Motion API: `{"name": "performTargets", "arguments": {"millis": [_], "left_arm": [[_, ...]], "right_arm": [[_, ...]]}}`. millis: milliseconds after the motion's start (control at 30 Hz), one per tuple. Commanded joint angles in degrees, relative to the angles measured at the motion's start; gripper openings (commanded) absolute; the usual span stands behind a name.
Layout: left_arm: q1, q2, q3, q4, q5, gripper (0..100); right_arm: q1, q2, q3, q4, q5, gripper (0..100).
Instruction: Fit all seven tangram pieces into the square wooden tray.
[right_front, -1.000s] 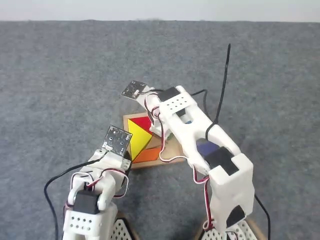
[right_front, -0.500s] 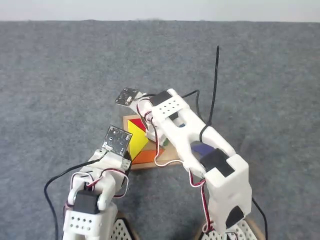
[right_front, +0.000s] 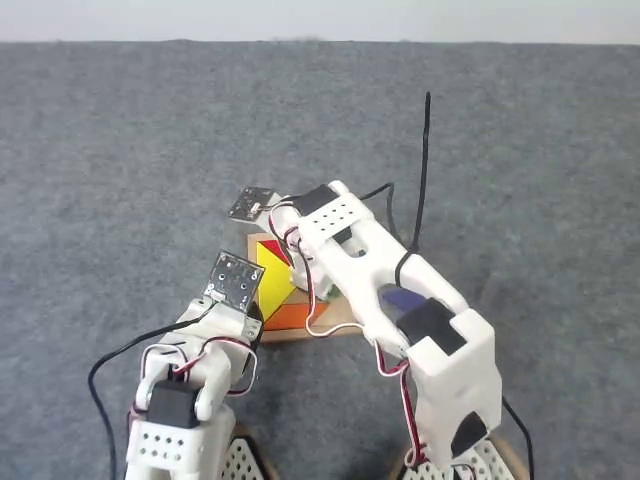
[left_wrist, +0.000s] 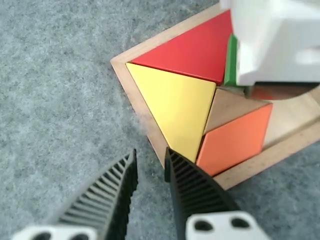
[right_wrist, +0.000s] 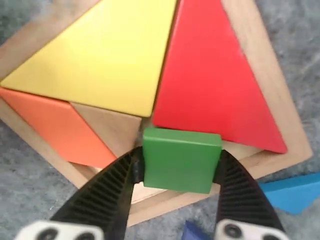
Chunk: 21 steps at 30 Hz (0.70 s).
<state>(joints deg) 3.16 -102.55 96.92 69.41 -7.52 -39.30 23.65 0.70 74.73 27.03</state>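
The square wooden tray (right_front: 300, 331) lies between my two arms. It holds a yellow triangle (right_wrist: 105, 60), a red triangle (right_wrist: 210, 85) and an orange parallelogram (right_wrist: 50, 125), with a small wood-coloured triangle between the yellow and orange pieces. My right gripper (right_wrist: 179, 162) is shut on the green square (right_wrist: 181, 160), which hangs just over the tray beside the red triangle's corner. My left gripper (left_wrist: 150, 162) sits low at the tray's rim (left_wrist: 135, 95), near the yellow triangle (left_wrist: 180, 105). Its fingers are slightly apart with nothing between them.
A light blue piece (right_wrist: 295, 192) and a dark blue piece (right_wrist: 192, 232) lie on the grey carpet just outside the tray. The dark blue piece (right_front: 398, 297) also peeks out under the right arm. Open carpet surrounds the tray on the far side.
The right arm has swung left over the tray with the green square in its gripper. The left arm has kept still.
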Motion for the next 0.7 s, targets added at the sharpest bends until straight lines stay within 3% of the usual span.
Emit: {"name": "performTargets", "arguments": {"millis": [0,533,667], "left_arm": [[0.1,0.1,-0.4,0.3,0.7,9],[0.1,0.1,-0.4,0.3,0.7,9],[0.1,0.1,-0.4,0.3,0.7,9]], "right_arm": [[-0.2,-6.9,-2.5,-1.4,-2.4,20.9],[-0.3,-12.2,1.6,-1.4,-2.8,21.4],[-0.4,-12.3,1.8,-1.4,-2.8,27.1]]}}
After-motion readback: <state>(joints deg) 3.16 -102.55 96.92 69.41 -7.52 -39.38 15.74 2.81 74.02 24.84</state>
